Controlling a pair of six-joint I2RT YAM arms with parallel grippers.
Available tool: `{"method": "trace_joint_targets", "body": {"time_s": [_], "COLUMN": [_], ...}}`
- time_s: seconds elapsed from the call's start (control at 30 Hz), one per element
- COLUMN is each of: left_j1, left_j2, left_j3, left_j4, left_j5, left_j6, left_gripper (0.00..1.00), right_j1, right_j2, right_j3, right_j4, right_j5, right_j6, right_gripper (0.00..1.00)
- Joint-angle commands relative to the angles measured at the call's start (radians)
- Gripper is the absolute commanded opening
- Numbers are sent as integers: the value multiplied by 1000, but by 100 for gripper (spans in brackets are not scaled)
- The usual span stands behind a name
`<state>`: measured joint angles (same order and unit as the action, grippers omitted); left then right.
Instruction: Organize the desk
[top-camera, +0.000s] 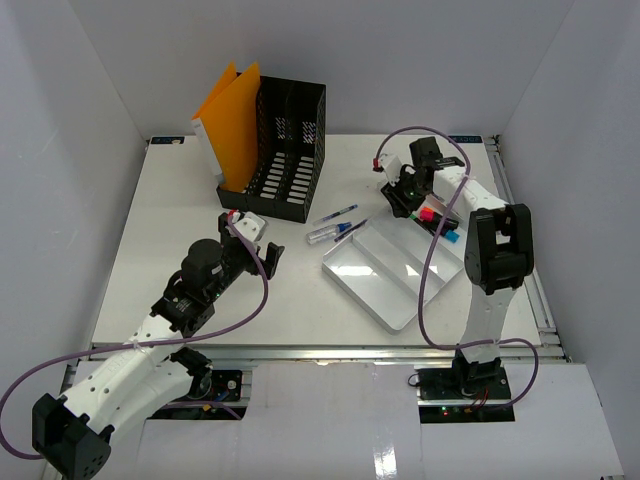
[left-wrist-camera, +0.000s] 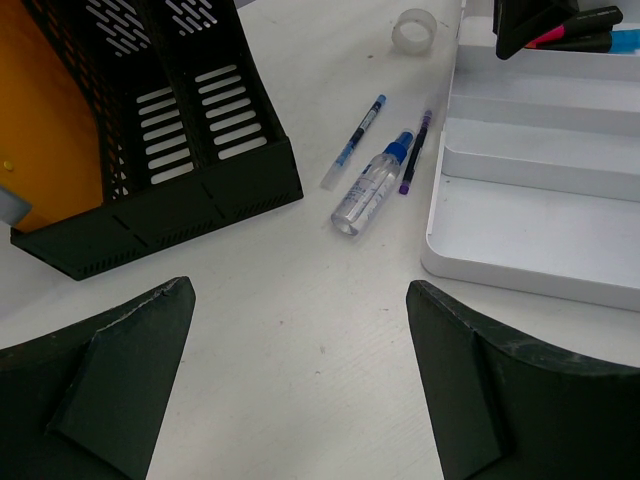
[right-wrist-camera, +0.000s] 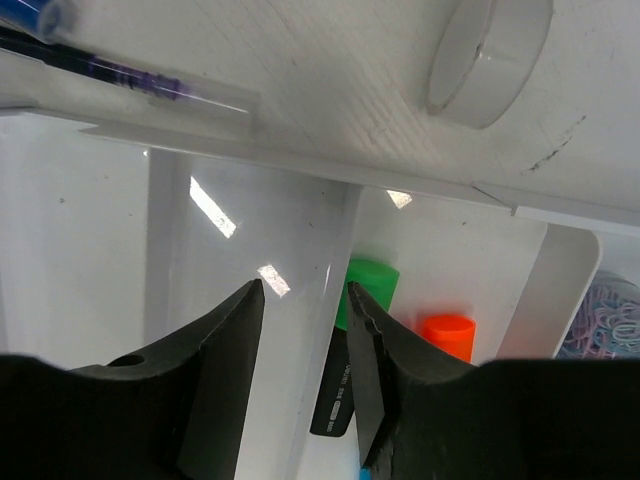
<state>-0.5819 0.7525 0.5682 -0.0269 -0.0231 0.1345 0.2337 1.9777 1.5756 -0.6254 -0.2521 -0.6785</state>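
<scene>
The right pincer (right-wrist-camera: 300, 295) hides most of the green marker (right-wrist-camera: 372, 282) (whether it grips, I cannot tell); left pincer (left-wrist-camera: 300, 288) gapes empty.

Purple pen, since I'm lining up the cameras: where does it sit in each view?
Top external: purple pen near centre, beside the white tray's upper-left edge.
Left wrist: upper middle, beside the tray's left side.
Right wrist: top left, just outside the tray's wall.
Shared landmark: the white tray.

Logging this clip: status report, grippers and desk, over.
Left gripper open, empty, above desk. Right gripper, jaws narrowly apart, empty, over markers in tray. Spray bottle, pens, tape roll loose on desk. No obstruction seen.
</scene>
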Motion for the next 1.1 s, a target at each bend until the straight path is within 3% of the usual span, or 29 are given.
{"method": "trace_joint_targets", "body": {"time_s": [0.0, 0.17, 0.5, 1.07], "left_j1": [4, 4, 4, 3], "left_j2": [-11, -10, -9, -8], "left_j3": [-2, -4, -2, -1], "left_j4": [-10, -8, -11, -15], "left_j5": [-11, -15, -12, -3], "left_j6": [8, 11, 13, 9], "left_gripper": [98, 98, 98, 98], "right_j1": [-19, -25, -33, -99], "right_j2": [37, 83, 84, -86], "right_j3": [3, 26, -29, -252], "right_j4": [27, 27, 30, 51], "right_j5": [28, 37, 33, 7], "right_j6": [-26, -32, -35, -45], "right_gripper": [45, 43, 12, 8]}}
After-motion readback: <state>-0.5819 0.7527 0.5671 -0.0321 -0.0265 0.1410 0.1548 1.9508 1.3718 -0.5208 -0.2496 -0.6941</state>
